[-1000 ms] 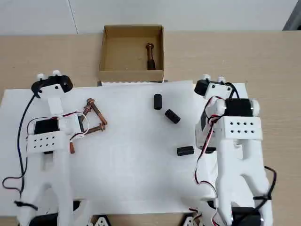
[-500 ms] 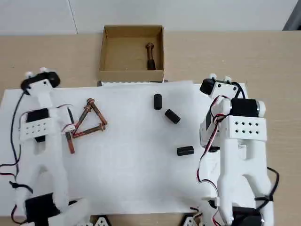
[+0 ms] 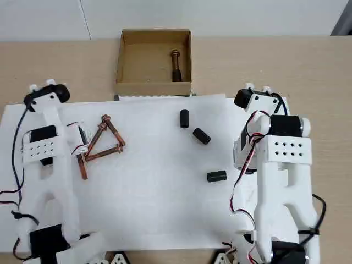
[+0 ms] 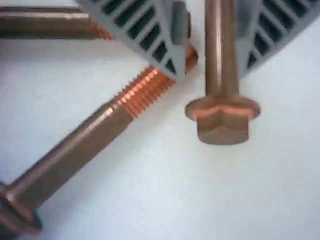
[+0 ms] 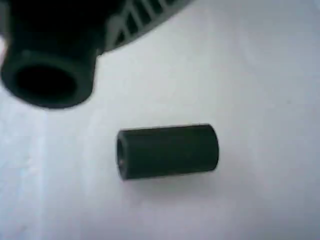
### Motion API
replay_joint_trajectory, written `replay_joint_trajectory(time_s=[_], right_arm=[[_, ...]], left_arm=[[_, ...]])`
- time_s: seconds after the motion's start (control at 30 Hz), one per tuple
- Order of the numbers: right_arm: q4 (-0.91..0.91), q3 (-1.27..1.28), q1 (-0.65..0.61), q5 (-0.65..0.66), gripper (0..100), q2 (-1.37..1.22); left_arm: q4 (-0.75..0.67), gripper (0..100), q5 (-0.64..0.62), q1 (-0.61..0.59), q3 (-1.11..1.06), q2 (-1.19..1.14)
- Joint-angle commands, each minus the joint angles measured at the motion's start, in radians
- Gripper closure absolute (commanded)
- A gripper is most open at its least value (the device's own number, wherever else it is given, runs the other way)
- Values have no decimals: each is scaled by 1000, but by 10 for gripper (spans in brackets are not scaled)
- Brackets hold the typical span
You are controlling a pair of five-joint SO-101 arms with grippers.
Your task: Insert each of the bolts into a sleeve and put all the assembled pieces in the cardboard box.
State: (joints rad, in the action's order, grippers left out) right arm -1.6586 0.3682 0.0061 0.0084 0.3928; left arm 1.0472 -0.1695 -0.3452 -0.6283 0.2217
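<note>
In the left wrist view my left gripper (image 4: 215,65) is open around a copper bolt (image 4: 222,75), whose hex head (image 4: 222,120) sticks out past the grey fingers. From above, that bolt (image 3: 82,168) lies beside three more bolts (image 3: 104,140) lying in a triangle. My right gripper (image 5: 60,50) is shut on a black sleeve (image 5: 47,75), seen end-on just above the sheet. Another sleeve (image 5: 167,150) lies flat close by it. In the high view three loose sleeves (image 3: 201,136) lie right of centre. The cardboard box (image 3: 126,60) at the back holds one assembled piece (image 3: 175,65).
A white sheet (image 3: 165,209) covers the wooden table's near half. A second bolt (image 4: 85,145) lies diagonally right under my left gripper, its threaded end near the fingers. The right arm's white body (image 3: 280,181) overhangs the sheet's right side.
The left arm has swung to the left over the last second, with the bolt staying beside the triangle of bolts. The right arm has barely moved.
</note>
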Motion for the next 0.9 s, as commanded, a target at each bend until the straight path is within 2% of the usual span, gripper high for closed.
replay_joint_trajectory(time_s=[0.0, 0.17, 0.53, 0.67, 0.87], right_arm=[[13, 0, 2, 12, 995, 25], [12, 0, 2, 12, 995, 25], [5, 0, 2, 12, 995, 27], [5, 0, 2, 12, 995, 31], [-7, -3, 1, 12, 995, 35]], left_arm=[[-34, 930, 2, -5, -12, 3], [-54, 930, 2, -5, -33, -6], [-109, 936, 0, -6, -1, -178], [-109, 998, 0, -6, 1, -180], [-106, 994, 0, -2, 2, -173]])
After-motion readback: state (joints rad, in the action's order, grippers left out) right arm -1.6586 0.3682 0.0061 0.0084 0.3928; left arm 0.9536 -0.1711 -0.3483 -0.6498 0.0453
